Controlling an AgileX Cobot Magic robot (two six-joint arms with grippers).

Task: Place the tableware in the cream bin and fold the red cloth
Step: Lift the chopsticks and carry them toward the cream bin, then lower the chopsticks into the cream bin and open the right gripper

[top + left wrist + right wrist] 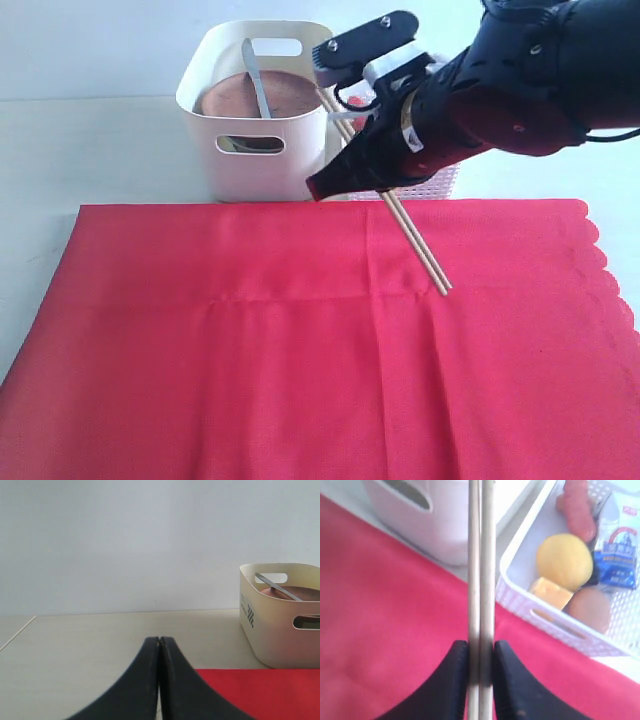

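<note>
The red cloth (250,350) lies spread flat over the table, its scalloped edge at the right. Behind it stands the cream bin (225,135), with the round brown plate (240,98) and the slim metal knife (258,85) inside. My right gripper (322,184) hangs just to the right of the bin, shut on the wooden chopsticks (415,240). They slant from the bin's rim down to the cloth. In the right wrist view the chopsticks (481,555) sit pinched between the fingertips of the right gripper (481,647). My left gripper (160,640) is shut and empty, left of the bin (272,630).
The white lattice basket (520,605) stands to the right of the bin, holding a lemon (565,560), a sausage (577,507), a blue-and-white packet (620,555) and an egg (590,610). In the exterior view my right arm hides most of the basket (440,185).
</note>
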